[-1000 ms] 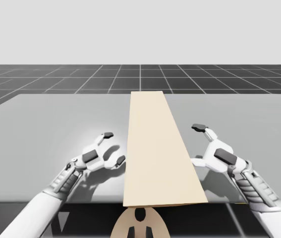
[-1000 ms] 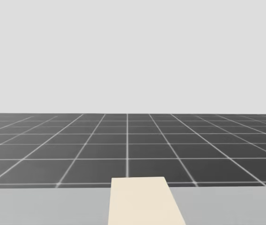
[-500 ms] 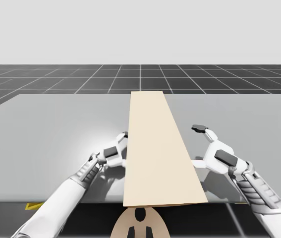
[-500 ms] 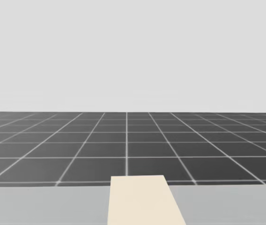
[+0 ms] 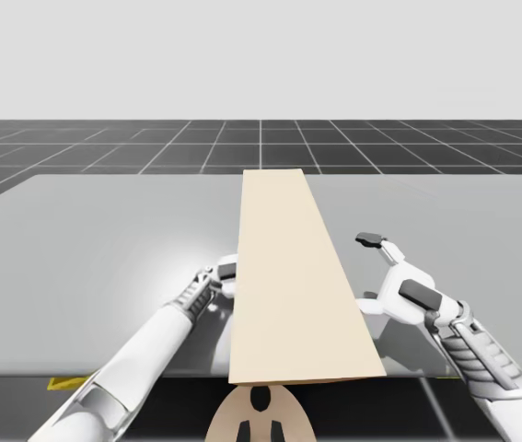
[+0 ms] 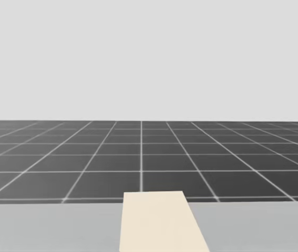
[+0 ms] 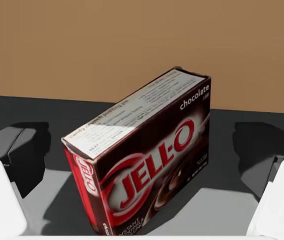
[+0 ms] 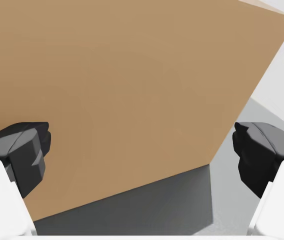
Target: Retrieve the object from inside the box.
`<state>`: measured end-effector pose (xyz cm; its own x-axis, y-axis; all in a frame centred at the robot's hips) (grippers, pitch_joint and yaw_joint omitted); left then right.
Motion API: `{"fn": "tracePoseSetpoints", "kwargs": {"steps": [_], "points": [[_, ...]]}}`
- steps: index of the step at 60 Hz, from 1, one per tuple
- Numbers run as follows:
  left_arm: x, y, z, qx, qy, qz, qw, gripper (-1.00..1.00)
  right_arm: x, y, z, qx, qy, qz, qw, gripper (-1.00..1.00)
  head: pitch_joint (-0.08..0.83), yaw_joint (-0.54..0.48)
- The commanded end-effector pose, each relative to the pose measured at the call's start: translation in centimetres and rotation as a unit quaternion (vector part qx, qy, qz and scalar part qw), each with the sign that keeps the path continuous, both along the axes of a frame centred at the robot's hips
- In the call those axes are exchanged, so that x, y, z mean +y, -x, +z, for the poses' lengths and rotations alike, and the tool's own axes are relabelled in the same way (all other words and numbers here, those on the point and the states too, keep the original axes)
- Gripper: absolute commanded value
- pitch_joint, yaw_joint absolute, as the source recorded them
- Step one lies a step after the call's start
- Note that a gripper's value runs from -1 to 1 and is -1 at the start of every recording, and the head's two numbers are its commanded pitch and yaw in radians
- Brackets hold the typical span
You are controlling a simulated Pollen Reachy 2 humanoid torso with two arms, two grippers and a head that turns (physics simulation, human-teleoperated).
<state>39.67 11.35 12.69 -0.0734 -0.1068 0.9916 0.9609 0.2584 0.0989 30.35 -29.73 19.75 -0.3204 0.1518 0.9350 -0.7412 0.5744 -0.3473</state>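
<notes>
A long tan cardboard box (image 5: 288, 276) runs down the middle of the grey table (image 5: 104, 239); its far end shows in the head view (image 6: 159, 223). In the left wrist view a dark red rectangular packet (image 7: 147, 165) lies tilted on the dark floor inside, with the tan wall (image 7: 131, 45) behind it. My left gripper (image 7: 140, 150) is open, the packet between its fingers without contact. In the high view my left gripper (image 5: 226, 270) is tucked against the box's left side. My right gripper (image 5: 367, 269) stands open beside the box's right side, facing its tan wall (image 8: 121, 90).
The table's front edge lies just under both forearms. A small yellow mark (image 5: 63, 382) shows below that edge at the left. Dark gridded floor (image 5: 261, 143) lies beyond the table's far edge.
My left arm has swung right, from open table to the box's left side, its gripper going under the box's edge. My head has tilted slightly. The right arm has hardly moved.
</notes>
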Motion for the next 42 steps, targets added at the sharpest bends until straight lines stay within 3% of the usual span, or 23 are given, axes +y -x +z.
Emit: {"fn": "tracePoseSetpoints", "kwargs": {"steps": [1,7,8,9,10,11,27,34,42], "points": [[-2.0,-0.5,-0.5,0.006,0.001,-0.028,1.0,-1.0,0.0,0.0,0.0,-0.001,0.002,0.001,1.0,-1.0,0.001,-0.03],[-2.7,-0.2,-0.9,0.005,-0.003,-0.042,0.999,-1.0,-0.1,0.1,-0.1,-0.002,0.004,0.001,1.0,-1.0,-0.001,-0.04],[-2.8,-0.2,-1.0,0.003,-0.002,-0.043,0.999,-0.71,-0.1,0.1,-0.1,-0.002,0.004,0.001,1.0,-1.0,-0.001,-0.04],[-2.8,-0.1,-1.0,0.009,-0.008,-0.047,0.999,-0.06,-0.1,0.1,-0.1,-0.002,0.004,0.001,1.0,-1.0,-0.001,-0.04],[-2.7,-0.1,-1.1,0.012,-0.009,-0.049,0.999,0.8,-0.1,0.1,-0.1,-0.002,0.004,0.001,1.0,-1.0,0.0,-0.04],[-2.7,0.0,-1.1,0.016,-0.011,-0.053,0.998,0.92,-0.1,0.1,0.0,-0.002,0.004,0.001,1.0,-1.0,0.0,-0.04],[-1.9,0.8,-1.2,0.008,-0.013,-0.075,0.997,1.0,-0.1,0.1,-0.1,-0.003,0.007,0.0,1.0,-1.0,0.001,-0.04],[0.3,0.7,-0.5,0.007,-0.002,-0.048,0.999,1.0,-0.2,0.1,0.0,-0.004,0.006,0.0,1.0,-1.0,0.0,-0.04],[4.9,1.2,0.3,-0.001,0.002,-0.007,1.0,1.0,-0.3,0.1,0.0,-0.003,0.006,0.001,1.0,-1.0,0.0,-0.04]]}}
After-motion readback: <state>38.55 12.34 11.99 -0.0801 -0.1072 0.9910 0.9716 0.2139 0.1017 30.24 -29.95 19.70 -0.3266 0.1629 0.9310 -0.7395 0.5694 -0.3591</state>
